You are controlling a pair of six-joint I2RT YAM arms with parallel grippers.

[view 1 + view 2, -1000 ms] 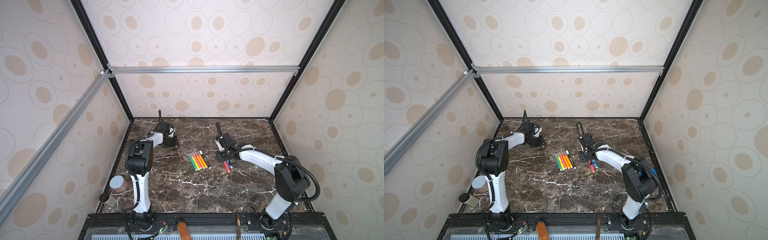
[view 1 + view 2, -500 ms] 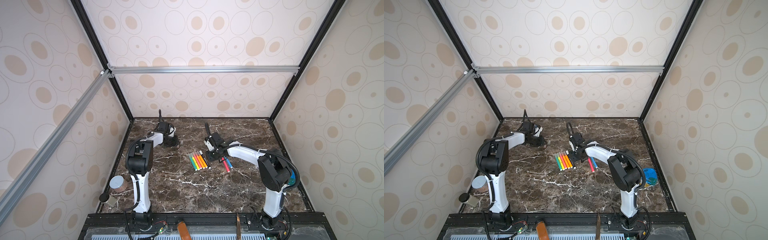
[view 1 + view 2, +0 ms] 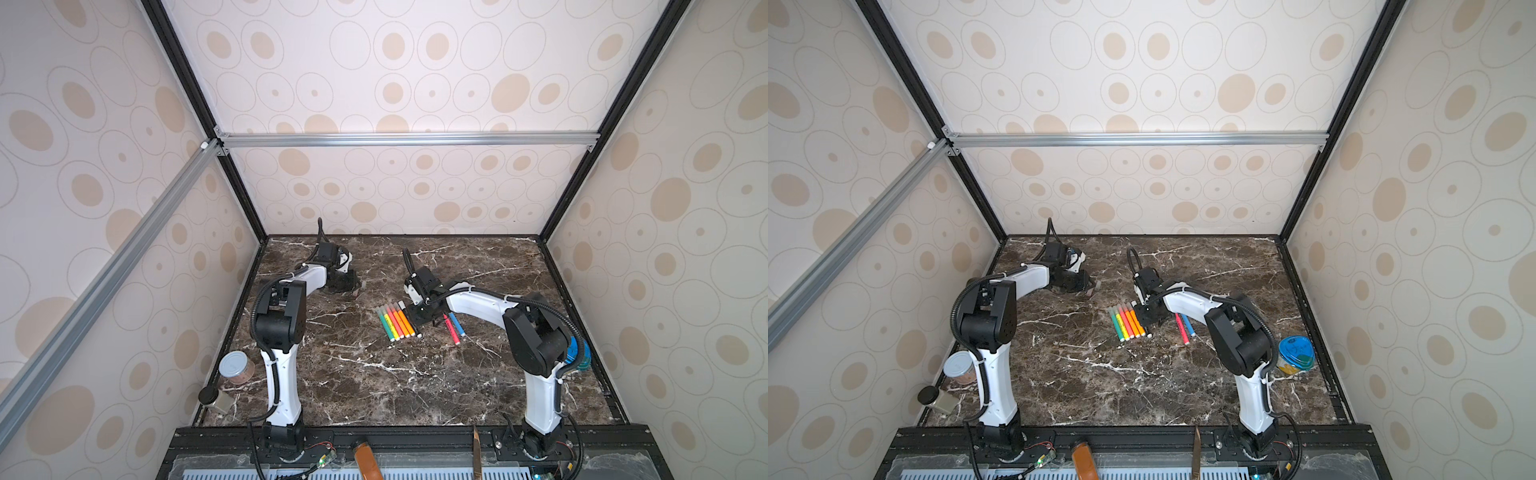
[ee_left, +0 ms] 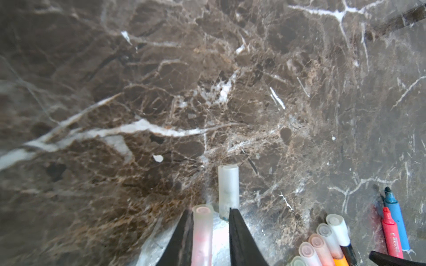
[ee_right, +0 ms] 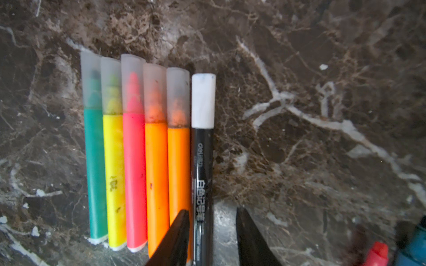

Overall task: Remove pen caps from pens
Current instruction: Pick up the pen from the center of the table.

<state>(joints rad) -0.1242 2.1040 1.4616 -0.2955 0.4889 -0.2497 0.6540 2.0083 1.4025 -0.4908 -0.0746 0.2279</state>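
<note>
Slim black plastic marker (image 5: 202, 172), opaque white cap (image 5: 203, 101), lies flat between the right gripper's (image 5: 212, 209) parted jaws; likely light, stiff, slick: clamp mid-barrel. Left gripper (image 4: 209, 209) gapes around a loose translucent cap (image 4: 202, 230)

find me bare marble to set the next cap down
Bare marble: the front stretch between both arm bases, and the far right corner. Crowded: the centre, with capped pens, right gripper and uncapped pens; also by the left gripper.
</note>
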